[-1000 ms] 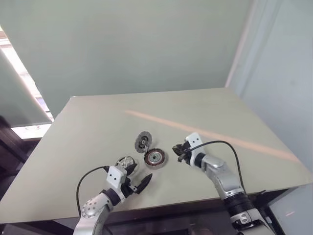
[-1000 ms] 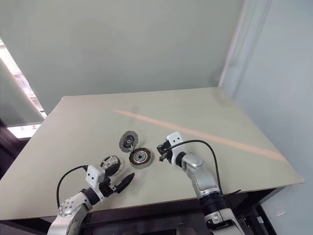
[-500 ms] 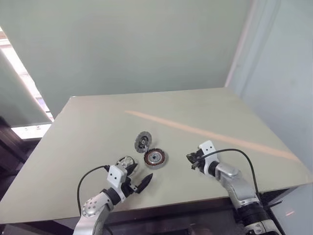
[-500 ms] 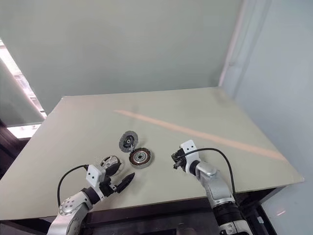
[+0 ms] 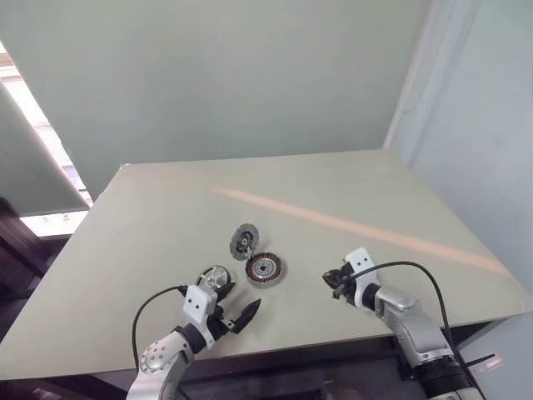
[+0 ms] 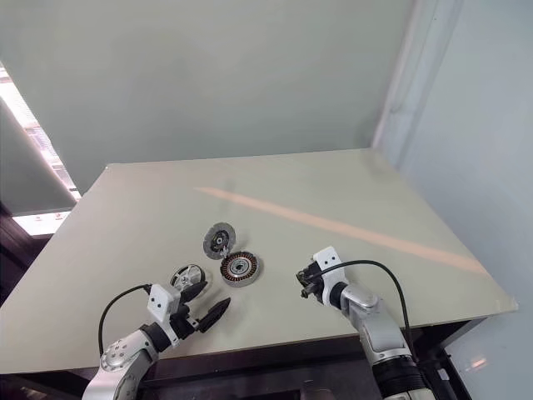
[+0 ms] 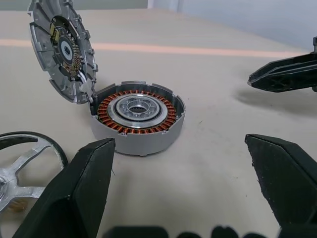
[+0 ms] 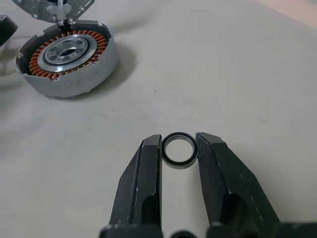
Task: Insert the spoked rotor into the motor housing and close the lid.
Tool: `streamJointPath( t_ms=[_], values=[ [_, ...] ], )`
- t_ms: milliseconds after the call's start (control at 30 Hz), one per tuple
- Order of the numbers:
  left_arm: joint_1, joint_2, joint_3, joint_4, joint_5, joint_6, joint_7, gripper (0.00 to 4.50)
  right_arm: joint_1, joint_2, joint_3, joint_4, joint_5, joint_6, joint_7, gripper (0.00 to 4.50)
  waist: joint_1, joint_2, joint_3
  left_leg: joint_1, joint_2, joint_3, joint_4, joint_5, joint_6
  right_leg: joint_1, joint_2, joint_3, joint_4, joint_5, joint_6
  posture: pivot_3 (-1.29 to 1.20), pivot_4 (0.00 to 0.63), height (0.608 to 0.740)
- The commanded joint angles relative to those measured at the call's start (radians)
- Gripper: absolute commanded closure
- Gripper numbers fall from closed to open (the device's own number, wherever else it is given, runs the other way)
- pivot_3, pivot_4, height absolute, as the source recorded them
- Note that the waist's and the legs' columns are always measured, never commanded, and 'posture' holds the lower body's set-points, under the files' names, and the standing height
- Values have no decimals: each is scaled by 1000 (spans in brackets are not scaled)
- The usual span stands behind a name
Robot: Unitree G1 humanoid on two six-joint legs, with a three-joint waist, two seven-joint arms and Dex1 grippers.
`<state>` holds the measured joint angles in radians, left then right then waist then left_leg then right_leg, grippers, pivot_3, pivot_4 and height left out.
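The motor housing [image 5: 264, 268], round with copper windings, lies mid-table. A ribbed grey disc, the lid [image 5: 243, 242], stands tilted against the housing's far rim. The spoked rotor [image 5: 214, 277], with silver spokes and a dark rim, lies flat to the housing's left. My left gripper [image 5: 236, 301] is open just in front of the rotor and housing, with nothing between its fingers. To the right of the housing, my right gripper [image 5: 331, 282] is shut on a small dark ring [image 8: 179, 164] held between its fingertips, low over the table.
The beige table [image 5: 166, 208] has its near edge just behind both grippers and its right edge beyond my right arm. A pale orange stripe of light [image 5: 350, 227] crosses the tabletop. A wall stands behind the table.
My right gripper has moved right and back toward the table's near edge, away from the housing, with the small ring still between its fingers. My left gripper has not moved.
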<state>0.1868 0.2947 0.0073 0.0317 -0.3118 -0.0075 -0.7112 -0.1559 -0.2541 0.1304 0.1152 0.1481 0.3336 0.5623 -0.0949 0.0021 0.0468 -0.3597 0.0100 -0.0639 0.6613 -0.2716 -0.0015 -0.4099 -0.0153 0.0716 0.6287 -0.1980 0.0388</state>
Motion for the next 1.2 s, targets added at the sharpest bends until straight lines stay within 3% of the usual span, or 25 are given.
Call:
streamJointPath(
  t_ms=[33, 1200],
  values=[
    [-7, -1, -5, -48, -12, -1, -4, 0, -3, -10, -15, -60, 18, 6, 9, 3778, 0, 0, 0, 0, 0, 0, 0, 0, 0, 0, 0, 0, 0, 0, 0, 0, 0, 740],
    [-38, -5, -26, -33, -1, 5, -7, 0, -28, -26, 14, -130, 14, 45, 42, 3778, 0, 0, 0, 0, 0, 0, 0, 0, 0, 0, 0, 0, 0, 0, 0, 0, 0, 740]
  ],
)
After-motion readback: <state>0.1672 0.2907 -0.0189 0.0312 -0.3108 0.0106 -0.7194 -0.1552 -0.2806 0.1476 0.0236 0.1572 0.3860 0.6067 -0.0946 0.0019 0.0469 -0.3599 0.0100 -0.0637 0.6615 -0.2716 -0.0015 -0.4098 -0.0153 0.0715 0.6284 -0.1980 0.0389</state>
